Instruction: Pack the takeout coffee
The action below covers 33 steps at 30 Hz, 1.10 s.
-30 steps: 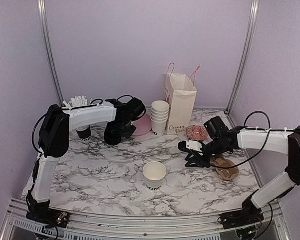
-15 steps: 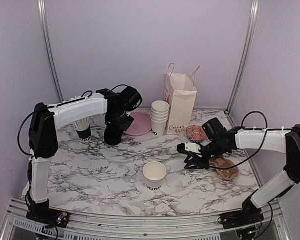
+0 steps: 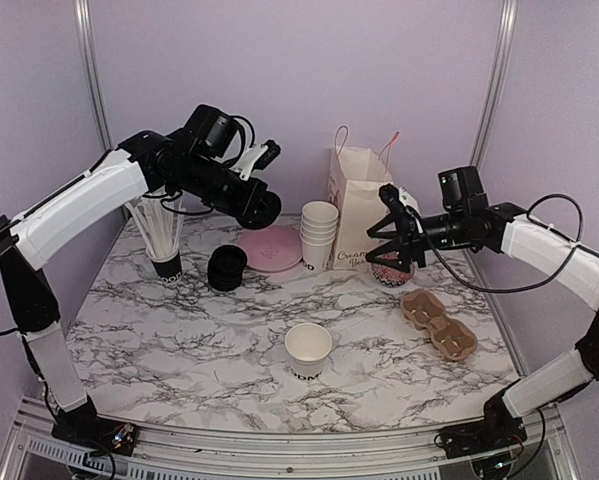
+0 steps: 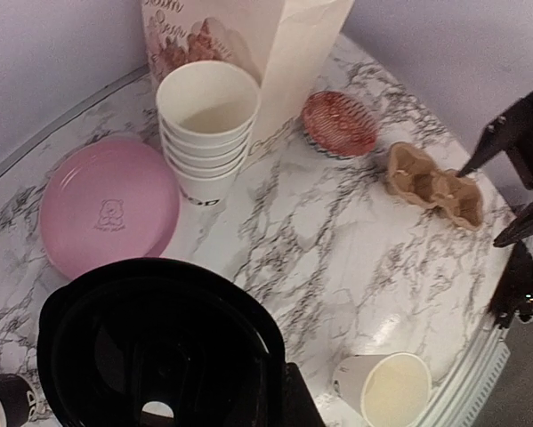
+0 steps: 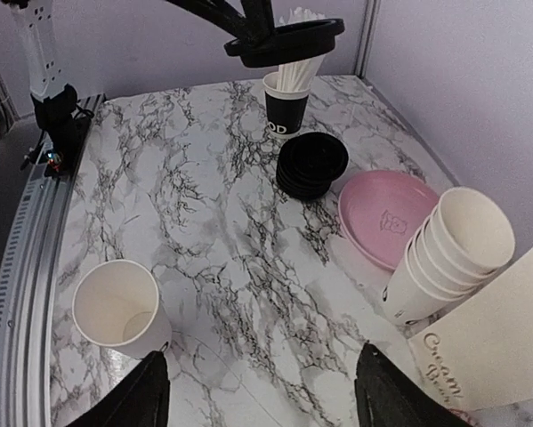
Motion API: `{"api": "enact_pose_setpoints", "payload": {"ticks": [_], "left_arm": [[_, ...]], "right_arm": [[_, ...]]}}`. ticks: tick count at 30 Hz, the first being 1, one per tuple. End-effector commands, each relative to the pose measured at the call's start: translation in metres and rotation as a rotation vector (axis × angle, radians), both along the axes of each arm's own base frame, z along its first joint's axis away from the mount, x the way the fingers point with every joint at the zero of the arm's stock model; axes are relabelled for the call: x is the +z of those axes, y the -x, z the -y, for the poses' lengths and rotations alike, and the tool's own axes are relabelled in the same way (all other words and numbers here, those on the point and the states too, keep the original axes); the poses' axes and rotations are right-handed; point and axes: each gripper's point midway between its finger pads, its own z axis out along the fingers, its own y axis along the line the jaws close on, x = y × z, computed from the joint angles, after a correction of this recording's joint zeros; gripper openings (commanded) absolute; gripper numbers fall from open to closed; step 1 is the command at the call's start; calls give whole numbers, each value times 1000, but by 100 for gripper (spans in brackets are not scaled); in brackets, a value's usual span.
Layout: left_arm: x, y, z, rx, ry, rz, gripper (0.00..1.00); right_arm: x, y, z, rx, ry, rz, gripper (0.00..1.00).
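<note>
No lidded coffee cup is in view. A single lidless white paper cup (image 3: 308,350) stands open at the front centre; it also shows in the left wrist view (image 4: 386,388) and the right wrist view (image 5: 118,308). My left gripper (image 3: 258,206) is raised over the back left, shut on a black dome lid (image 4: 159,342), which also shows in the right wrist view (image 5: 284,40). A stack of black lids (image 3: 227,268) sits below it. My right gripper (image 3: 393,236) is open and empty, held high beside the paper bag (image 3: 360,205), its fingertips (image 5: 143,397) wide apart.
Stacked lidless cups (image 3: 319,235) and a pink plate (image 3: 271,247) sit left of the bag. A black cup of straws (image 3: 165,262) stands at the back left. A red patterned disc (image 3: 390,268) and a cardboard carrier (image 3: 439,323) lie on the right.
My left gripper has lifted a black lid off the stack, up and to the right. My right gripper has risen from beside the carrier to next to the bag.
</note>
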Motion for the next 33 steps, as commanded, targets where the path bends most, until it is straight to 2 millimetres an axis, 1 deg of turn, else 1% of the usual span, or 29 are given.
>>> {"api": "enact_pose_setpoints", "payload": {"ticks": [1,3,4,7,8,9,11,12,13,15,20,29,33], "left_arm": [[74,54,25,-217,320,-49,7],[95,64,26,-251,389,-42,7],[105,68,26,-262,423,-34,7],[132,77,25,-267,546,-5,8],[143,78,23,-260,596,13,9],[145,81,22,-257,640,18,9],[167,90,16,-275,768,67,8],[177,95,13,-285,833,96,8],[192,103,5,-299,903,132,8],[202,107,2,-311,957,149,8],[201,107,2,-303,977,123,8],[197,103,8,-295,994,91,7],[197,105,13,-307,997,83,7]], "right_arm": [[73,17,-15,102,-257,-52,78],[88,14,-21,131,-319,-119,92],[93,12,-24,137,-345,-165,97],[108,0,-32,128,-430,-261,99],[116,-5,-35,113,-457,-270,99],[124,-9,-37,99,-483,-287,99],[145,-16,-44,96,-531,-315,99],[154,-17,-50,111,-549,-337,99],[160,-18,-56,122,-562,-368,99],[165,-15,-69,156,-576,-386,99],[166,-5,-97,229,-575,-440,99],[186,9,-122,313,-593,-429,99],[187,12,-133,336,-590,-432,99]]}}
